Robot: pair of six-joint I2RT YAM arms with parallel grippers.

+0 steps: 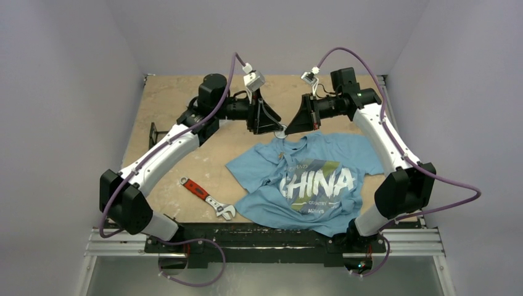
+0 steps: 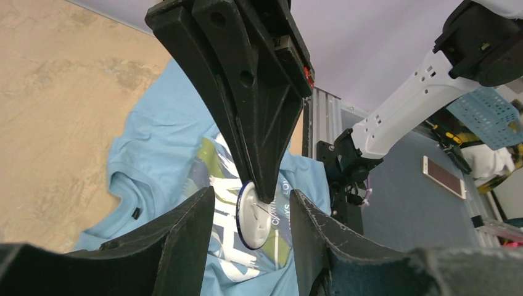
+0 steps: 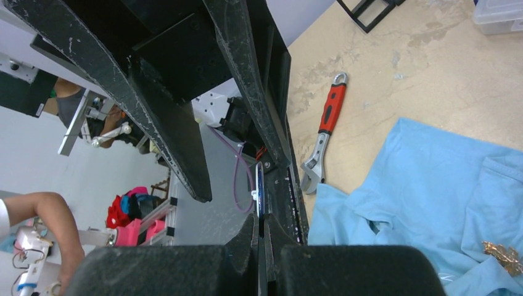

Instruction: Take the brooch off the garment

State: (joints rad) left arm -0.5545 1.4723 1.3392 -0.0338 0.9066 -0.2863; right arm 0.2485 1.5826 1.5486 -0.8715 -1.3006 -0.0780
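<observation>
The light blue T-shirt with white "CHINA" lettering lies flat on the table. My right gripper is shut on the brooch, a round badge with a white back, a blue rim and a pin. It holds it in the air over the shirt's collar. In the right wrist view the brooch stands edge-on above my shut right gripper. My left gripper is open, with one finger on each side of the brooch and not touching it. The shirt lies below.
A red-handled adjustable wrench lies left of the shirt, also in the right wrist view. A black bracket stands at the table's left edge. A small gold ornament lies on the shirt.
</observation>
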